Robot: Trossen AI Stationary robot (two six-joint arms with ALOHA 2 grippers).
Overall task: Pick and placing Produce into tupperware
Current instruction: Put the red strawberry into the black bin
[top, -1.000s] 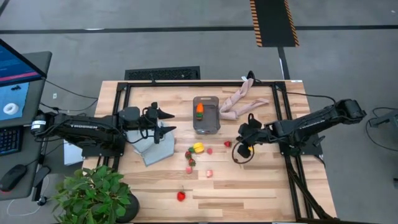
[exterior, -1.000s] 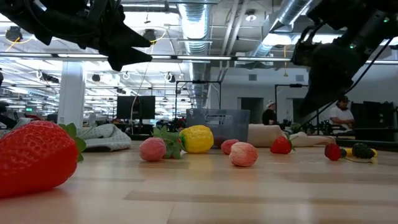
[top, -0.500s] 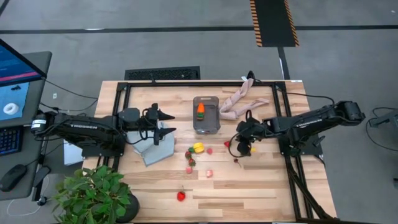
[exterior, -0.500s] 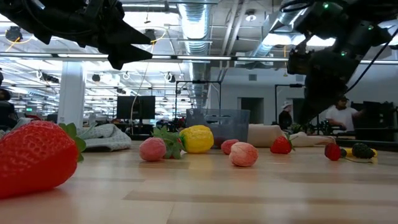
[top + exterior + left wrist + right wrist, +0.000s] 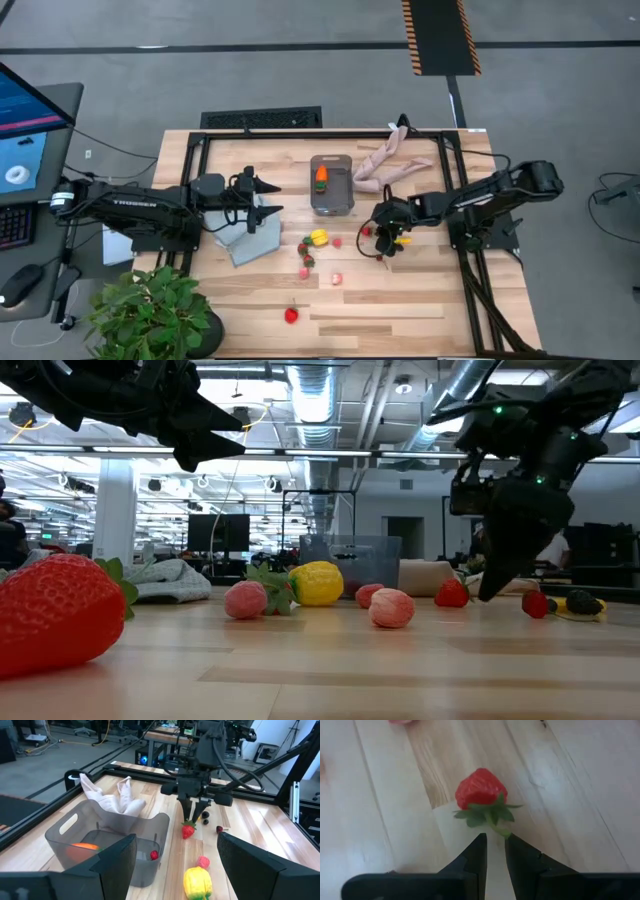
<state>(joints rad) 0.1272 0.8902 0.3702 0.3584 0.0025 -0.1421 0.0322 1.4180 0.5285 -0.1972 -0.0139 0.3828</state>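
Note:
The clear-greyish tub [image 5: 331, 185] [image 5: 110, 840] stands mid-table on its base, with an orange carrot [image 5: 321, 178] inside. A red strawberry [image 5: 366, 231] [image 5: 481, 790] lies on the wood to its right. My right gripper [image 5: 378, 234] [image 5: 495, 842] points down just beside it, fingers only narrowly apart, green leaves toward the tips. A yellow bell pepper [image 5: 319, 237], pink berries [image 5: 337, 242] and more strawberries [image 5: 291, 315] lie scattered nearer. My left gripper [image 5: 272, 196] [image 5: 175, 865] hovers wide open left of the tub. My right gripper comes from above, slanting down, with its fingertips [image 5: 510, 840] at the tip of the strawberry's green leaf [image 5: 502, 831]. I cannot tell whether they touch it. The strawberry lies on the table.
A beige limb-shaped object [image 5: 390, 165] lies at the far right. A folded grey-blue cloth [image 5: 245, 235] sits under the left arm, a potted plant [image 5: 155, 315] at the near left corner. A small banana and dark berries [image 5: 402, 240] lie right of my right gripper. Black frame rails edge the table.
My right gripper has dipped lower toward the table. The produce and the tub have stayed put.

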